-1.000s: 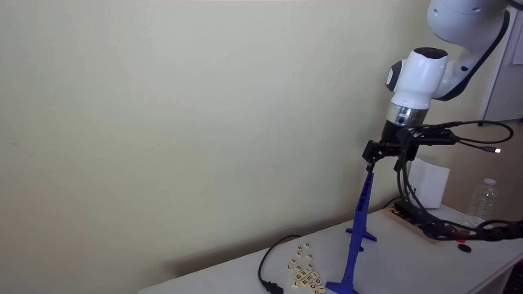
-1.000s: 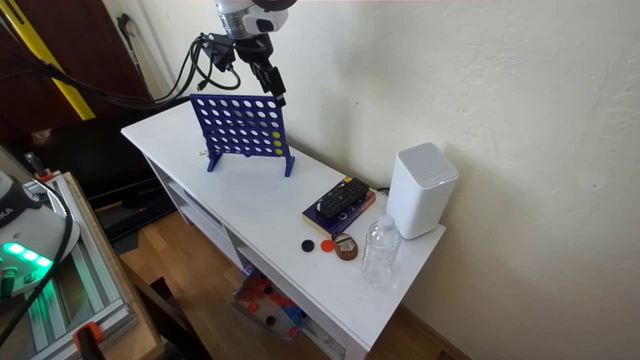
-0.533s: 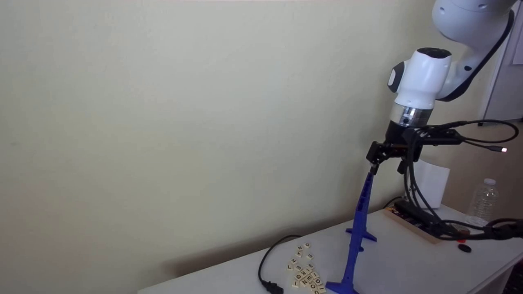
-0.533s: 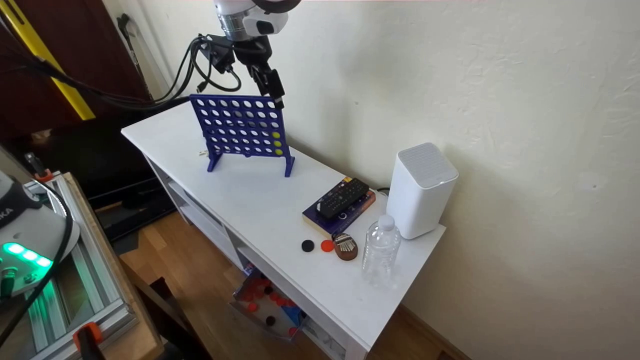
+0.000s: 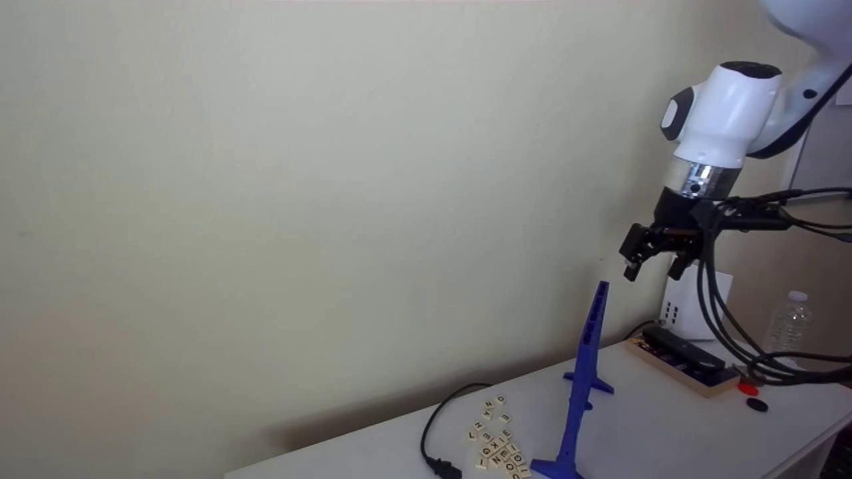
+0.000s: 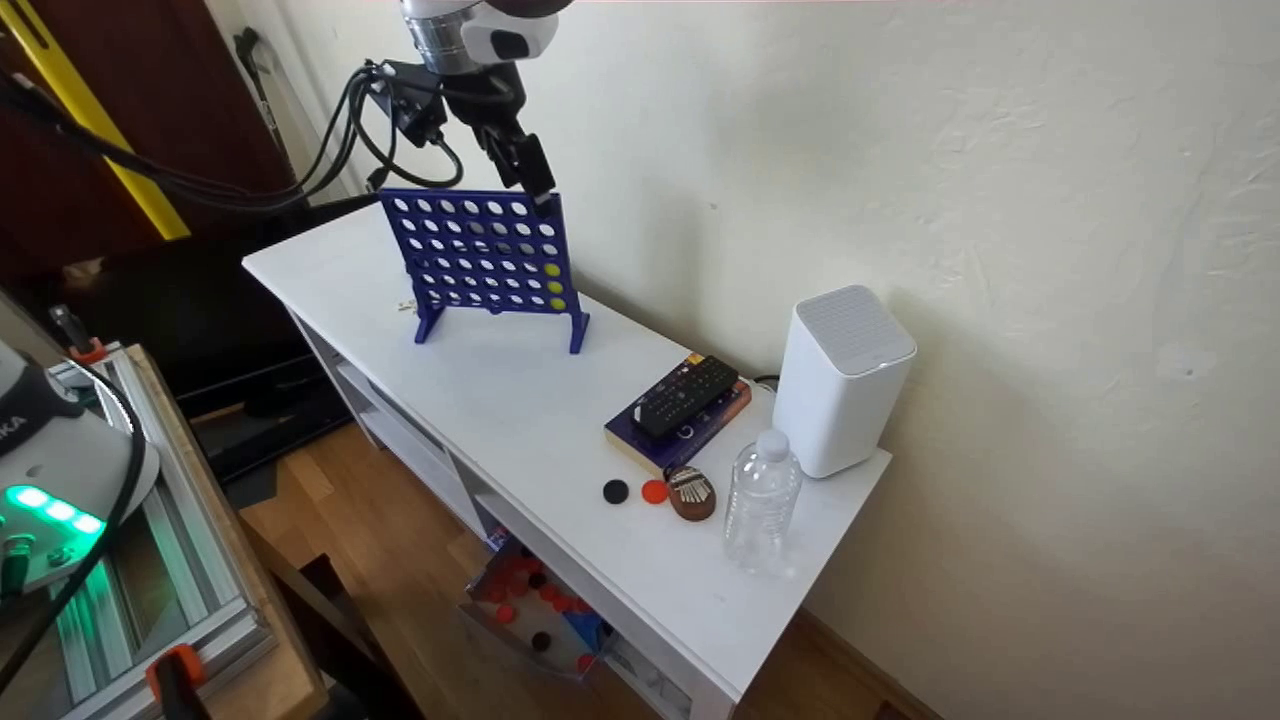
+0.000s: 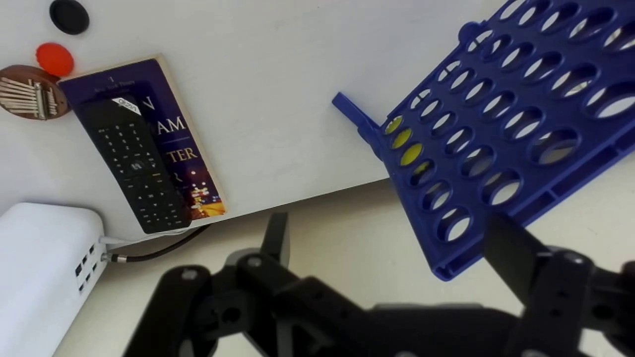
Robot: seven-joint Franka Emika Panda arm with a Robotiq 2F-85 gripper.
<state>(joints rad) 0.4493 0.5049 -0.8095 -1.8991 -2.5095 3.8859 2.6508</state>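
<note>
My gripper point(image 7: 389, 225) stands open with nothing between its fingers, over the wall side of the table. Nearest to it is an upright blue grid board point(image 7: 496, 134) with round holes, also standing on its feet in both exterior views point(image 5: 586, 366) point(image 6: 480, 250). In the wrist view, one finger point(image 7: 513, 253) overlaps the board's top edge; an exterior view shows the gripper point(image 5: 653, 275) apart from it, above and to its right. Yellow discs point(image 6: 555, 287) fill the lowest holes of the board's end column. A sliver of yellow also shows in the hole above them point(image 7: 423, 168).
On the white table point(image 6: 480, 400) lie a book point(image 7: 173, 114) with a black remote point(image 6: 685, 395) on it, a red disc point(image 7: 54, 59), a black disc point(image 7: 69, 16) and a thumb piano point(image 6: 690, 493). A bottle point(image 6: 763, 500), white box point(image 6: 845, 380), letter tiles point(image 5: 496, 446) and cable point(image 5: 429, 426) stand or lie around.
My gripper has drawn away from the board's top edge, moving right in an exterior view and slightly left in another. It stays open, and the board has not moved.
</note>
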